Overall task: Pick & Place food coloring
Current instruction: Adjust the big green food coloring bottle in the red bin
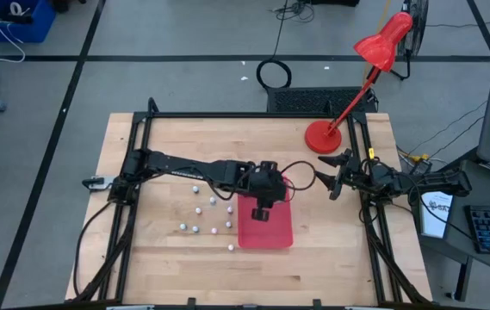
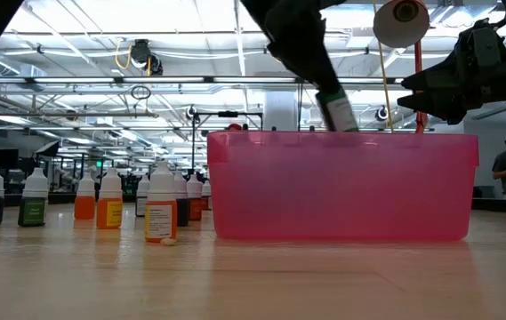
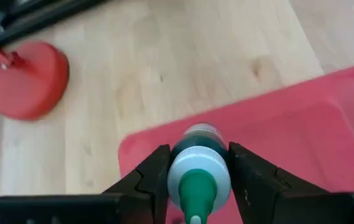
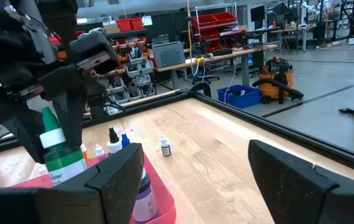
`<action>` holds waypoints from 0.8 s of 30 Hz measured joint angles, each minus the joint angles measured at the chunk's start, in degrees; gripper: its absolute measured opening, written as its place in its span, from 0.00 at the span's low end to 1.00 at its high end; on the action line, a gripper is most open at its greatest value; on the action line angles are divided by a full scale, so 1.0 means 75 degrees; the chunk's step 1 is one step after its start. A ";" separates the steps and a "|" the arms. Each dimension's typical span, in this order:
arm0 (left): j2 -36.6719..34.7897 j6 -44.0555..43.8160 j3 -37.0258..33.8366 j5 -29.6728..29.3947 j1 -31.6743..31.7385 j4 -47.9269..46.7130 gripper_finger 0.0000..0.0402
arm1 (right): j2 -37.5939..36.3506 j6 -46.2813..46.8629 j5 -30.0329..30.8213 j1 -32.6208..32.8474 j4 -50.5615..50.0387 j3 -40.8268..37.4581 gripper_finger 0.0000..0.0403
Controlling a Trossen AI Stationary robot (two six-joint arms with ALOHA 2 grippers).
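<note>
My left gripper [image 3: 198, 152] is over the red bin [image 1: 266, 231], shut on a green food coloring bottle [image 3: 198, 168] with a white cap and green tip. The low view shows this bottle [image 2: 337, 111] tilted just above the bin's rim [image 2: 341, 138]. Several other food coloring bottles [image 1: 199, 209] stand on the table left of the bin, seen in a row in the low view [image 2: 110, 200]. A purple bottle [image 4: 142, 193] lies in the bin. My right gripper [image 1: 335, 176] waits open at the table's right edge. My left gripper pinches the green bottle between its two fingers, at the sides of its white cap and shoulder [image 3: 172, 171]. The fingers slant down from the table's left and lie along the bottle, whose tip points back toward the wrist. The bottle is lifted clear, tilted over the bin.
A red desk lamp's base [image 1: 322, 136] stands at the table's far right, its arm rising behind my right arm. A small whitish piece [image 2: 169, 240] lies by the bottles. A black frame [image 1: 133, 172] borders the wooden table.
</note>
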 joint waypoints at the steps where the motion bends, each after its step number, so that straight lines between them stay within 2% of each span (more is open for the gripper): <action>1: 0.0001 0.0081 -0.0042 0.0032 0.0029 0.0123 0.35 | 0.0001 -0.0001 0.0000 -0.0001 0.0000 0.0001 0.69; 18: 0.1086 -0.0235 -0.0067 0.0469 0.0431 0.0523 0.34 | 0.0011 -0.0003 0.0000 -0.0002 0.0000 0.0001 0.69; 24: 0.1151 -0.0253 -0.0064 0.0384 0.0429 0.0700 0.35 | 0.0009 -0.0002 0.0000 -0.0002 0.0000 0.0001 0.69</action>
